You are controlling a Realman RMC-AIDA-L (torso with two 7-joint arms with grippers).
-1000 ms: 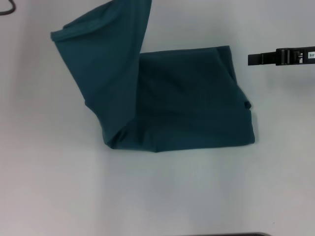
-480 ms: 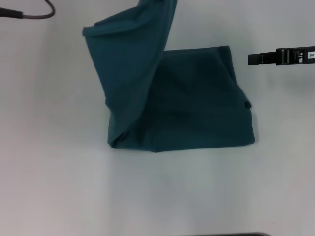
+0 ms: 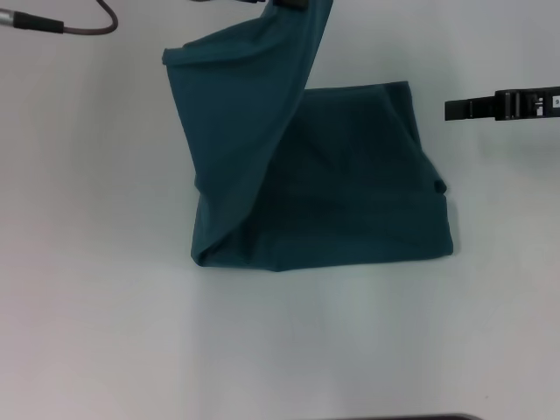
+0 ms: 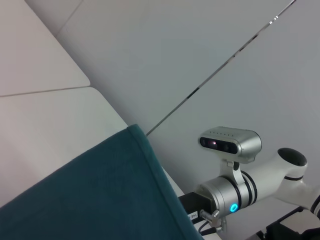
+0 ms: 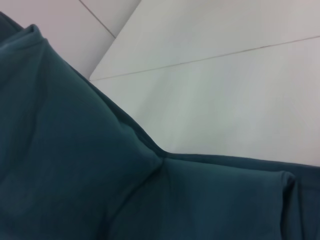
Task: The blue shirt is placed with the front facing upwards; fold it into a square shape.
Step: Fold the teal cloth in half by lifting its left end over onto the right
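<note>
Your blue shirt lies mid-frame on the white table, its left panel lifted in a tall flap toward the top edge. The left gripper shows only as a dark sliver there, apparently holding the flap's corner (you cannot tell its finger opening). The flat, folded part stretches right of the flap, so the fold likely travels rightward. The right gripper waits at the right edge; its opening is unclear.
</note>
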